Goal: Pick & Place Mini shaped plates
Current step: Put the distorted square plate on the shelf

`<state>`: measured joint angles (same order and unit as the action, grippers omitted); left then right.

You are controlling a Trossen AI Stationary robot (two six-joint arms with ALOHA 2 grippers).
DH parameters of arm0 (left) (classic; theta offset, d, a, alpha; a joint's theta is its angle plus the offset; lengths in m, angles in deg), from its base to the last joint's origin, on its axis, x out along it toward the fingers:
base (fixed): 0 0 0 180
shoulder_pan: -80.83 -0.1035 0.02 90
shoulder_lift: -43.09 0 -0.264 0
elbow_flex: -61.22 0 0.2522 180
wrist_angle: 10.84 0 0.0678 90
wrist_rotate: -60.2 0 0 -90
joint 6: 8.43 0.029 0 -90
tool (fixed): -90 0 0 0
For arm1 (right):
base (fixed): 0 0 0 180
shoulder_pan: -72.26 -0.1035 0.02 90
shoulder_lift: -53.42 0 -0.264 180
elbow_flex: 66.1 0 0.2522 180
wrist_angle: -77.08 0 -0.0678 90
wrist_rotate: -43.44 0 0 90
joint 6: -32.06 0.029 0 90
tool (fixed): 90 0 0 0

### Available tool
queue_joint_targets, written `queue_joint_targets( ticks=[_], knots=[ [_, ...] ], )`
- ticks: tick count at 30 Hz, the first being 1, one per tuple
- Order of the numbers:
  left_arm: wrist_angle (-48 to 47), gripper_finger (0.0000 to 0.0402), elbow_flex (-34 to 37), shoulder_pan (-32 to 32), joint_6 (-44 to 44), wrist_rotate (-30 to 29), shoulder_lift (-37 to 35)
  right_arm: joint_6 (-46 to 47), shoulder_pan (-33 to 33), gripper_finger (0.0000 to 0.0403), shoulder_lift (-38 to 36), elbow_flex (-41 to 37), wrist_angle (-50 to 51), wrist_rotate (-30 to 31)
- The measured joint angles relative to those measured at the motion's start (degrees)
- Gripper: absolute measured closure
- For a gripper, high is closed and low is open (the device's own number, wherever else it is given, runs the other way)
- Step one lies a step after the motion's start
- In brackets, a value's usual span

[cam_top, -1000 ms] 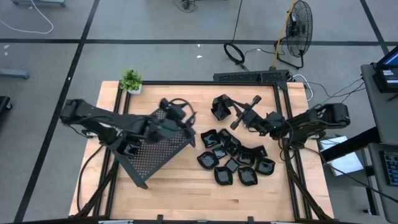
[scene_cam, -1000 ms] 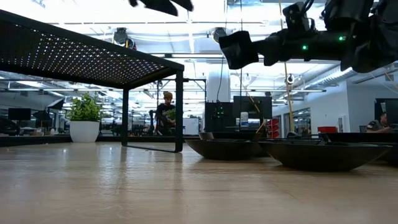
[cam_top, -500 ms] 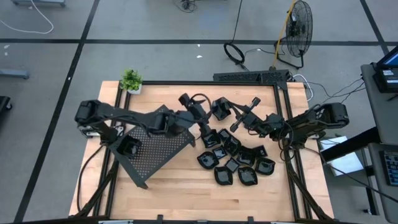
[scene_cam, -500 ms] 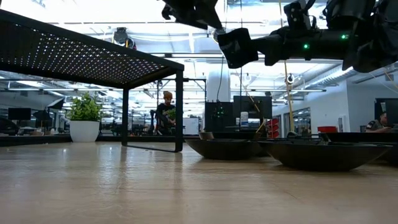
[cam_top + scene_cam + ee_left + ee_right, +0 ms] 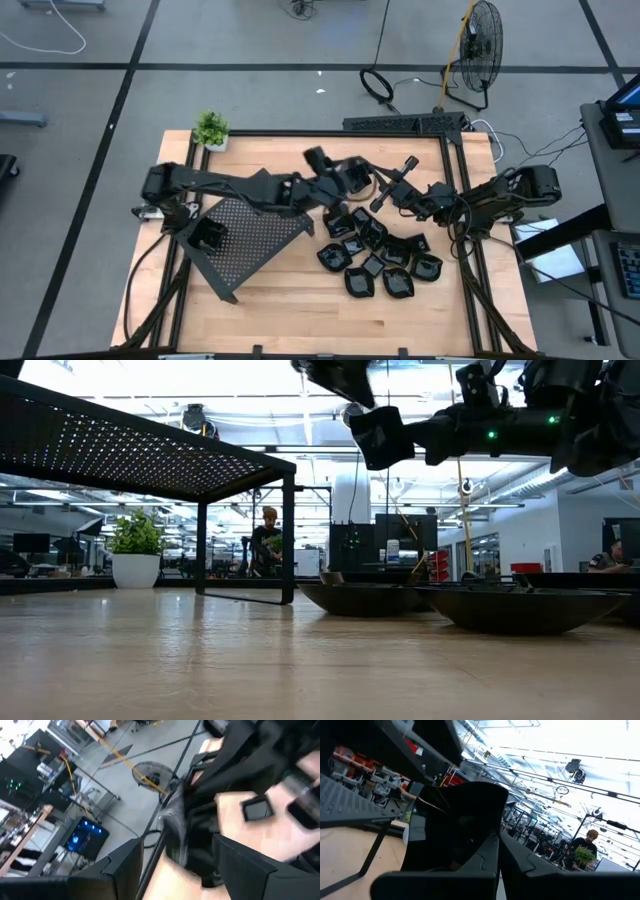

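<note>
Wooden table [image 5: 290,290] on a grey floor, with a fan [image 5: 482,40] and cables beyond its far edge and a small plant [image 5: 211,128] at its far left corner. High view: perforated tray [image 5: 250,235] on the table's left half; a cluster of black plates [image 5: 375,255] lies right of centre, touching one another. Left arm reaches across over the tray, its gripper [image 5: 350,176] above the cluster's far edge, jaws spread, nothing between them. Right gripper [image 5: 385,190] sits just beside it, closed on a plate [image 5: 353,176] lifted clear of the table. Low view: tray overhead at left, two plates [image 5: 440,600] resting on the wood at right, the held plate up in the air, plant pot and a person far behind. Left wrist view: blurred; fingers [image 5: 125,865] apart, fan and floor beyond. Right wrist view: fingers [image 5: 485,855] pinch the plate's rim, the plate tilted upward; a person and plant in the distance.
</note>
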<state>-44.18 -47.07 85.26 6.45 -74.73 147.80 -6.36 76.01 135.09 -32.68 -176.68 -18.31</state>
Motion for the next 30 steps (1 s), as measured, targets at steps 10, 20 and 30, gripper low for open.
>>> queue_joint_targets(
  ticks=[10,20,30],
  knots=[
    [0.57,0.0163,-0.94,-0.07,2.70,-4.62,3.99,0.00,-0.01,0.0403,0.00,0.00,0.69,-0.04],
    [1.90,0.0163,-0.94,-1.65,2.14,-3.09,3.93,0.13,-0.01,0.0403,0.00,0.28,0.87,-1.75],
    [1.78,0.0242,-0.94,-2.47,2.62,-3.10,3.93,0.04,-0.01,0.0403,0.00,0.26,1.20,-1.57]
  ],
)
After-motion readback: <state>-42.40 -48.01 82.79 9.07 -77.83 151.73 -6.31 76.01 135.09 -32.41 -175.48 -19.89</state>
